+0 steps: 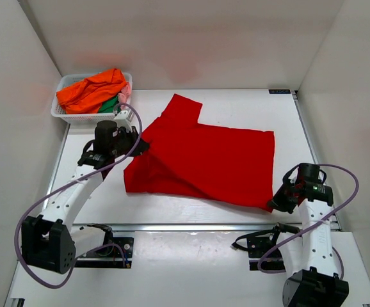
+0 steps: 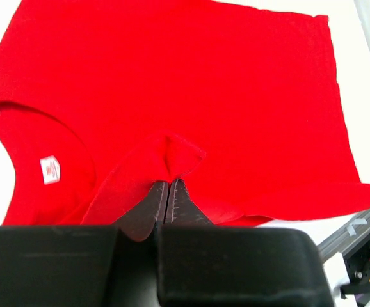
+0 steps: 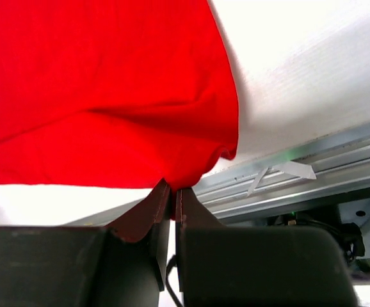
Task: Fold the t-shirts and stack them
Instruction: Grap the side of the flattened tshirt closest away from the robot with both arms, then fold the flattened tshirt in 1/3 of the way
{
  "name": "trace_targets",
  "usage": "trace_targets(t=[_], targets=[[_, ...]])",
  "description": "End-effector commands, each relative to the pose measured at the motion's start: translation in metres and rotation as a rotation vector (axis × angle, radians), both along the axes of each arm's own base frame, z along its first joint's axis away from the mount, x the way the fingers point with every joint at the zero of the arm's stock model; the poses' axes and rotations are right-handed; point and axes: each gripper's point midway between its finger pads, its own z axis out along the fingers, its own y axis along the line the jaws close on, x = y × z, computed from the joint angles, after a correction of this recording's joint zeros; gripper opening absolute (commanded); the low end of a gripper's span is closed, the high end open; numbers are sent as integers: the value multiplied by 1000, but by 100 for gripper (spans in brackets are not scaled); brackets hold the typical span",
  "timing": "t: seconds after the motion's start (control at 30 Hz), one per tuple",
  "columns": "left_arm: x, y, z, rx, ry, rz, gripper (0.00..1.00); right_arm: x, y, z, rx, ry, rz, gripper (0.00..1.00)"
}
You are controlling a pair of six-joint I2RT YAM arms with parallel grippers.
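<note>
Folding the bright red cloth t-shirt [image 1: 217, 157] is the step in hand, and by the look of it you are at an early fold. The shirt lies spread over the middle of the white table [image 1: 236, 105]. One sleeve points toward the far edge and the hem lies toward the right edge. At its near-left part a flap is turned over onto the body. In the left wrist view the collar and its small white neck label [image 2: 49, 169] face up.

Both pincers are clenched on this shirt. The left gripper [image 1: 137, 146] pinches a raised tuck of hemmed cloth, possibly a sleeve, at the shirt's left edge near the collar. Its wrist view shows red fabric peaked between shut jaws. The right gripper [image 1: 276, 204] grasps the shirt's near-right corner, close to the table's near edge, with the cloth draping away from its closed tips.

Your next move, I judge, calls for releasing both pinched points.

At the table's far-left corner sits a white plastic mesh basket [image 1: 76, 118]. It holds an orange t-shirt [image 1: 92, 89], a green t-shirt [image 1: 110, 105] and a pink t-shirt [image 1: 125, 96], none yet folded.
</note>
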Motion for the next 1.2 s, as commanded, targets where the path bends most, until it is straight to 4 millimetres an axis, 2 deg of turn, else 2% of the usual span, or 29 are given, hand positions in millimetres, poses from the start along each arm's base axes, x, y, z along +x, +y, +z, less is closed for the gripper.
trace_targets(t=[0.0,0.2,0.37,0.5,0.53,0.57,0.6,0.63,0.67,0.7,0.77,0.87,0.97,1.07,1.1,1.13,1.17], targets=[[17,-5,28,-8,-93,-35,0,17,-7,2,-11,-53,-27,0],[28,-8,21,7,-78,-48,0,34,-16,8,-20,-74,-48,0],[36,-8,15,-6,-57,-38,0,42,-18,0,3,-66,-67,0],[53,-4,23,-15,-73,5,1,58,-19,2,13,-113,-76,0],[59,-5,21,-28,-59,10,2,60,-20,2,13,-111,-75,4],[66,-4,29,-34,-79,28,9,69,-24,3,8,-132,-75,15],[72,-5,21,-35,-57,31,23,77,-24,6,9,-164,-68,19],[83,-3,27,-43,-66,48,30,86,-26,11,-4,-190,-58,22],[93,1,38,-46,-92,63,40,91,-31,13,-21,-194,-68,25],[99,-2,32,-50,-69,56,48,97,-38,17,-50,-209,-83,25],[109,-2,38,-61,-47,59,59,104,-46,22,-75,-208,-97,27],[103,4,39,-41,-40,72,57,109,-50,29,-99,-223,-75,29],[81,5,20,-16,14,67,59,112,-42,28,-88,-227,-9,31],[53,-3,-12,11,84,43,59,116,-33,19,-49,-210,51,35],[41,-4,-28,21,123,40,58,117,-30,13,-38,-187,62,35],[37,-4,-30,26,119,45,58,120,-26,13,-37,-191,80,35],[27,-3,-45,30,154,47,57,124,-26,10,-34,-187,85,35]])
